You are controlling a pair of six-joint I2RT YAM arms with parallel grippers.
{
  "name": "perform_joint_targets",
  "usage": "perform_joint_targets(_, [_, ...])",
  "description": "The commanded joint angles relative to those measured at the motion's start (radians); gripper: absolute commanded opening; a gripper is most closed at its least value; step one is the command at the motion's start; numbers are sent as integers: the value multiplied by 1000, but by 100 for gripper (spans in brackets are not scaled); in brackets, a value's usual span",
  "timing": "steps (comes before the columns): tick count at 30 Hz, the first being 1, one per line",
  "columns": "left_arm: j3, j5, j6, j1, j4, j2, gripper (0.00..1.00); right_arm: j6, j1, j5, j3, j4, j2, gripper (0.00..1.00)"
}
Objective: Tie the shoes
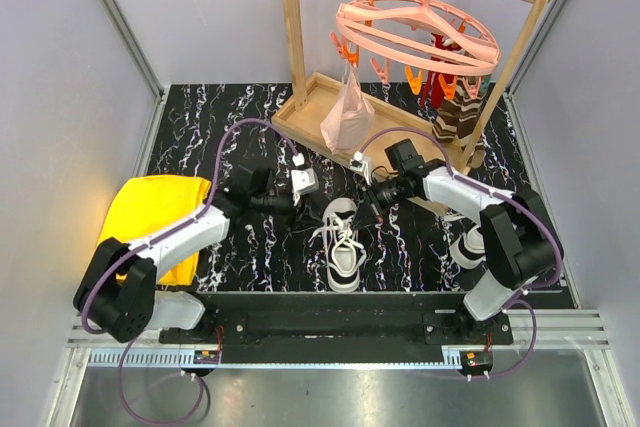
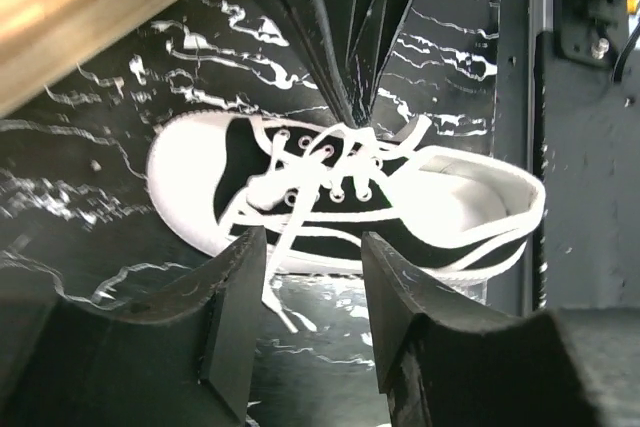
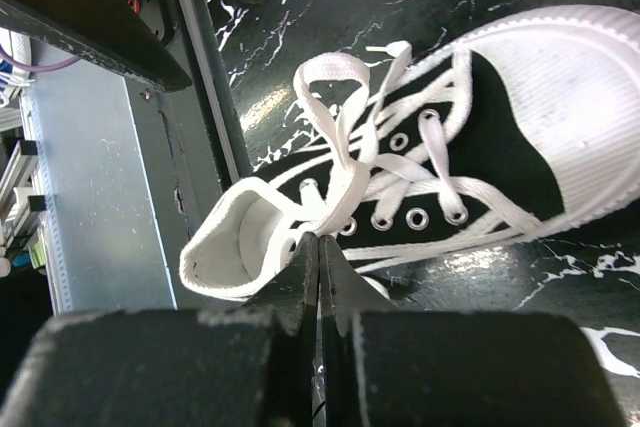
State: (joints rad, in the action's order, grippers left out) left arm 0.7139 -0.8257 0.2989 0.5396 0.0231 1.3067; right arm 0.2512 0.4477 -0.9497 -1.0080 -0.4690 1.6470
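Note:
One of the shoes [image 1: 343, 242], a white sneaker with black sides, lies on the black marbled table between both grippers. Its laces [image 1: 340, 232] are loose. The other shoe [image 1: 468, 244] sits at the right, partly hidden behind the right arm. My right gripper [image 3: 322, 237] is shut on the base of a lace loop [image 3: 335, 117] at the shoe's [image 3: 450, 147] collar; from above, the right gripper [image 1: 366, 209] is at the shoe's right side. My left gripper [image 2: 312, 237] is open just off the shoe's [image 2: 340, 197] side. A loose lace end [image 2: 275, 297] trails between its fingers, untouched.
A wooden rack [image 1: 293, 47] with a tray base stands at the back. It carries a pink round clip hanger [image 1: 415, 32], a plastic bag [image 1: 347, 112] and brown striped socks [image 1: 455, 117]. A yellow cloth [image 1: 160, 212] lies at the left. A metal rail [image 1: 340, 332] runs along the near edge.

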Motion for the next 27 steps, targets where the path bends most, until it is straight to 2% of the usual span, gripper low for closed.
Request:
perform_joint_targets(1, [74, -72, 85, 3, -1, 45, 46, 8, 22, 6, -40, 10, -39, 0])
perform_joint_targets(6, [61, -64, 28, 72, 89, 68, 44, 3, 23, 9, -40, 18, -44, 0])
perform_joint_targets(12, [55, 16, 112, 149, 149, 88, 46, 5, 22, -11, -30, 33, -62, 0])
perform_joint_targets(27, [125, 40, 244, 180, 149, 198, 48, 30, 23, -38, -34, 35, -64, 0])
